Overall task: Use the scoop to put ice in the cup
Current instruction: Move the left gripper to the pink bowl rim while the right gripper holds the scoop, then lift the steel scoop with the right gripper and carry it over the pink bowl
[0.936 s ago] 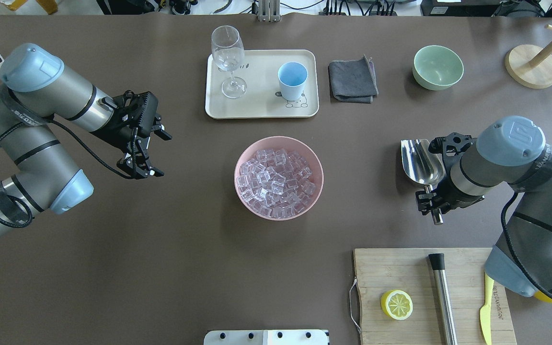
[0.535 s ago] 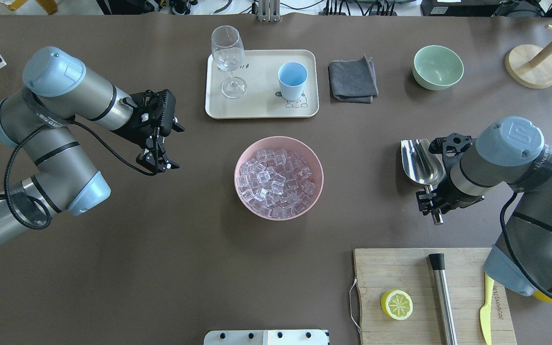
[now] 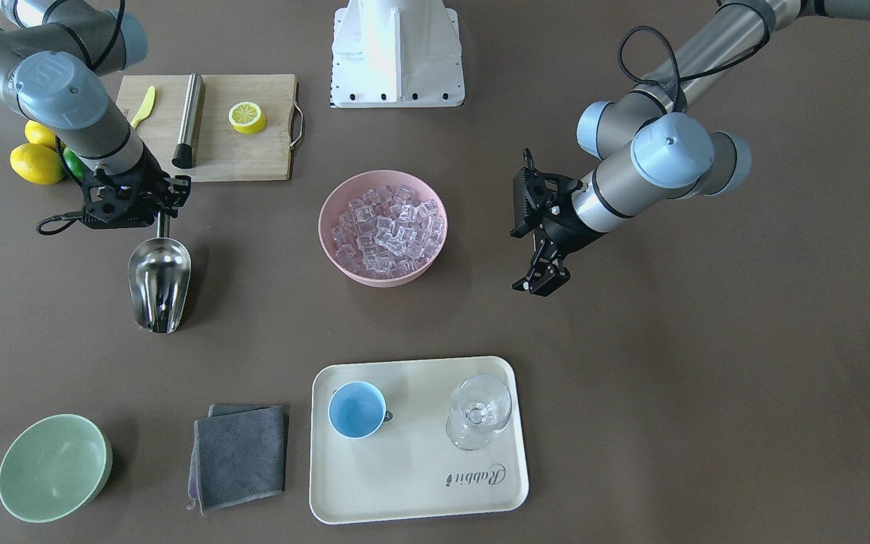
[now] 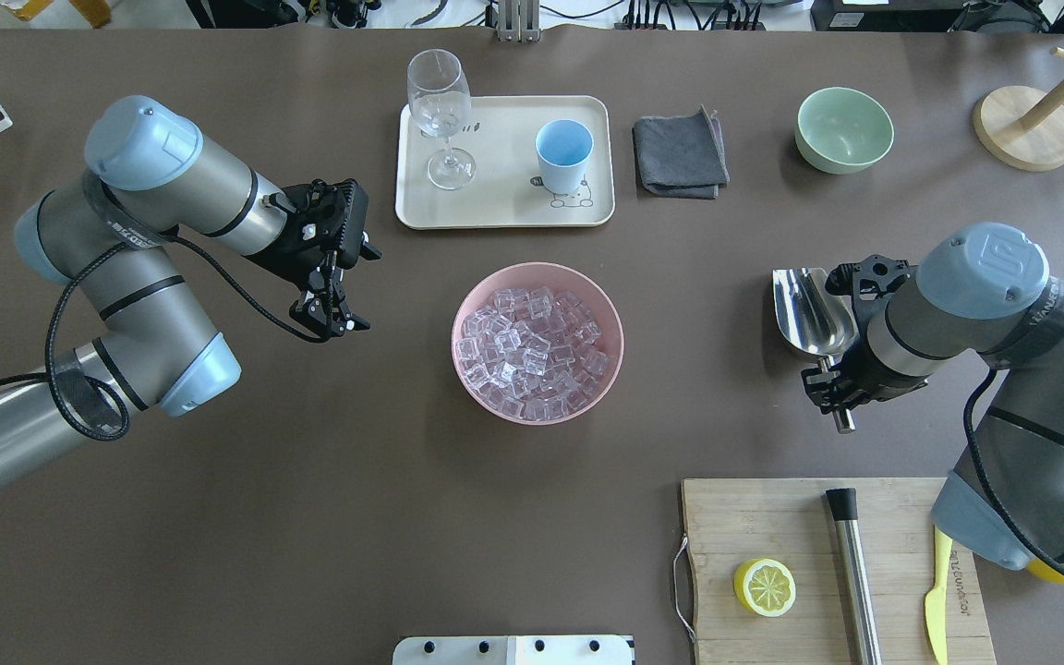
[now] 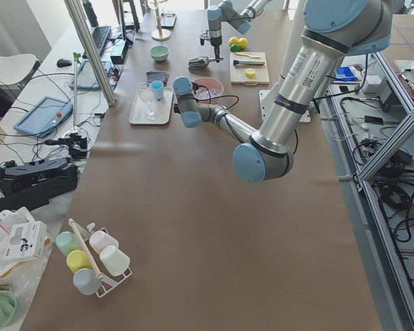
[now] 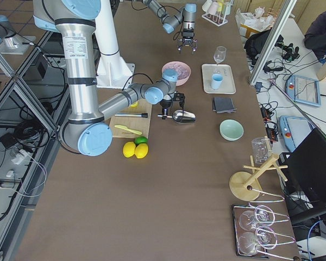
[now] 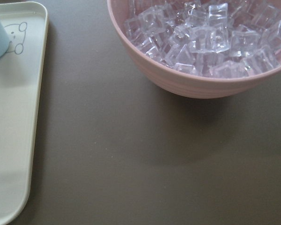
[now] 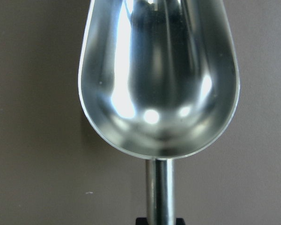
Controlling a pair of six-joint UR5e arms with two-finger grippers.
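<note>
The steel scoop lies on the table at the right, trough empty, also in the front view and right wrist view. My right gripper is shut on its thin handle. The ice fills a pink bowl at mid-table and shows in the left wrist view. The light-blue cup stands empty on a cream tray behind the bowl. My left gripper is open and empty, hovering left of the bowl.
A stemmed glass stands on the tray's left. A grey cloth and a pale-green bowl lie to the tray's right. A cutting board at the near right holds a lemon half, a steel rod and a yellow knife.
My left arm has moved right toward the pink bowl, gripper still open. The right gripper and the scoop have stayed where they were.
</note>
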